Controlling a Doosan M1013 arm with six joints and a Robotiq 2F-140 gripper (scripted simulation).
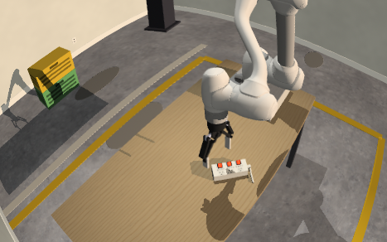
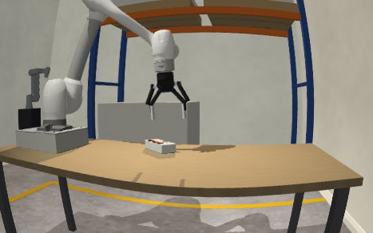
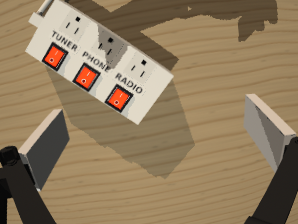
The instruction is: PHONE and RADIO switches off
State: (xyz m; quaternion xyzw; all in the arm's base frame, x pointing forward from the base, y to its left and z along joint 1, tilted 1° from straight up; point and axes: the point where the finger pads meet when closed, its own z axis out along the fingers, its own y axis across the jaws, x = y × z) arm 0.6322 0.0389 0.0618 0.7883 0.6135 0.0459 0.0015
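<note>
The white power strip (image 3: 100,59) lies flat on the wooden table, right way up, in the upper left of the wrist view. It carries three red rocker switches labelled TUNER (image 3: 55,56), PHONE (image 3: 85,78) and RADIO (image 3: 119,99); all three glow red. The strip also shows in the top view (image 1: 229,169) and the exterior view (image 2: 160,145). My gripper (image 3: 154,118) hangs open and empty well above the table, pointing down, just off the RADIO end of the strip. It shows in the top view (image 1: 216,152) and the exterior view (image 2: 167,112).
The arm's grey base block (image 2: 52,138) stands at the table's left end. A grey panel (image 2: 148,121) stands behind the table. A yellow and green crate (image 1: 54,77) sits on the floor far left. The table edge (image 1: 264,186) is close beside the strip.
</note>
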